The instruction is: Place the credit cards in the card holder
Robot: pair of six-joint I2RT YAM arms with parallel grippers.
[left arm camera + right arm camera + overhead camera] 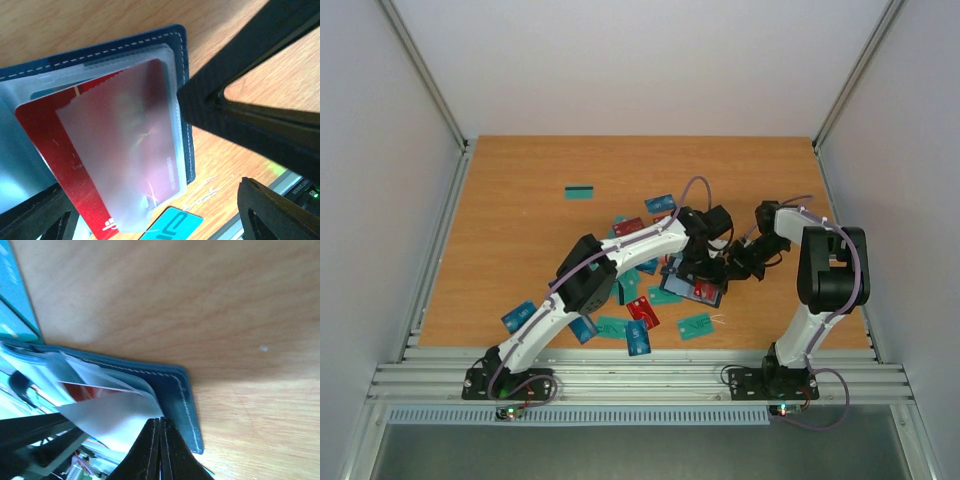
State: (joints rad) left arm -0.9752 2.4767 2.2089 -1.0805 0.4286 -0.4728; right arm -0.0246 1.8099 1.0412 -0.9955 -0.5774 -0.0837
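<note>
The navy card holder (pixel 692 288) lies open on the table among loose cards. In the left wrist view the card holder (pixel 100 50) has a red card (pixel 50 145) partly inside a frosted clear sleeve (pixel 125 150), its lower left end sticking out. My left gripper (pixel 157 215) hangs over it, open, fingers wide on either side. My right gripper (pixel 160 422) is shut, its tips at the sleeve's edge on the holder's (pixel 175 390) stitched corner, and the sleeve stands lifted. It also shows in the left wrist view (pixel 182 97).
Loose cards lie around the holder: teal (pixel 580 192), blue (pixel 660 203), red (pixel 642 310), teal (pixel 695 325), blue (pixel 518 316), blue (pixel 638 338). A teal card (pixel 172 225) lies just beside the holder. The metal rail (pixel 640 380) runs along the table's near edge.
</note>
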